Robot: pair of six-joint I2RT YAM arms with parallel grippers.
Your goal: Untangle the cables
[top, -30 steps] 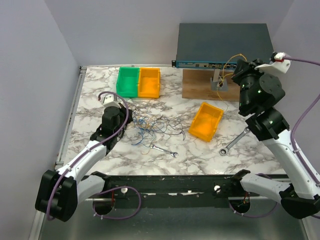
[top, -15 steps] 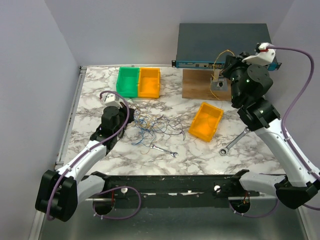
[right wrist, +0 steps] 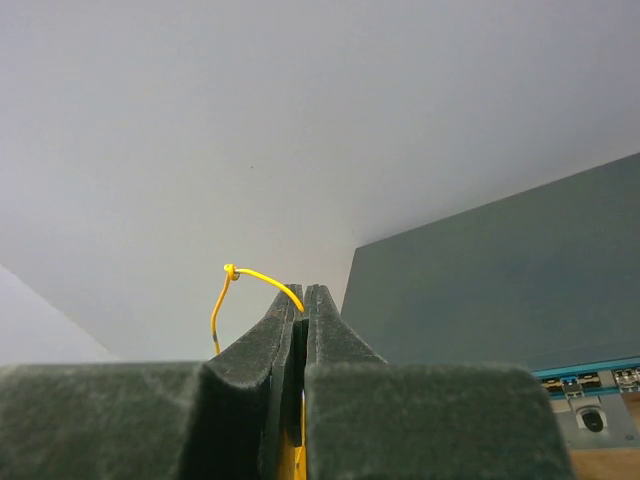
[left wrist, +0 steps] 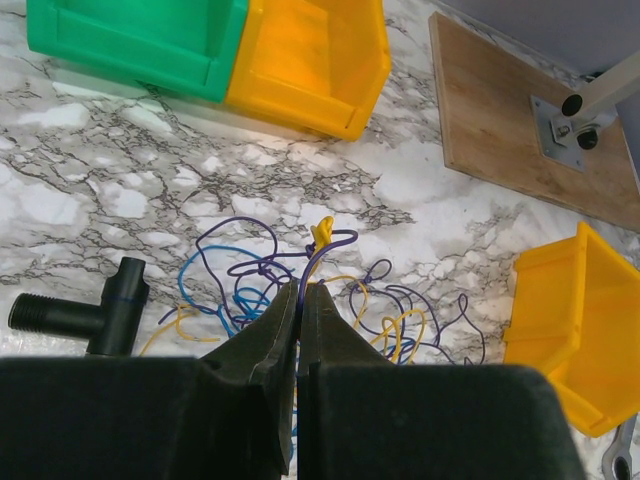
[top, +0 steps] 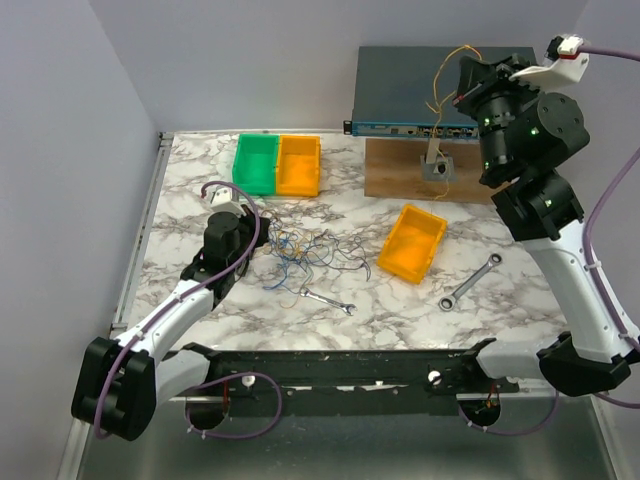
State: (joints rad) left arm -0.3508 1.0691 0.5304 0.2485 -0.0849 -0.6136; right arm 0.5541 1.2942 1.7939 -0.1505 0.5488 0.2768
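The right gripper (right wrist: 303, 293), high beside the dark grey metal box (top: 400, 85), pinches one thin yellow-orange wire (right wrist: 256, 274) — seemingly free. The left gripper (left wrist: 300, 292) is clamped on a blue-purple strand (left wrist: 318, 255) in the tangle of thin cables (top: 305, 250) on the marble table (top: 190, 180) — mostly knotted.

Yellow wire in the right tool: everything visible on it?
The yellow wire is thin and flexible, pinched in the shut right tool, which is high up by the dark rack unit. A long loop arcs out left of the jaws, then down, with a small knot in it. From above, the rest hangs toward the wooden board; its lower end is too fine to trace.
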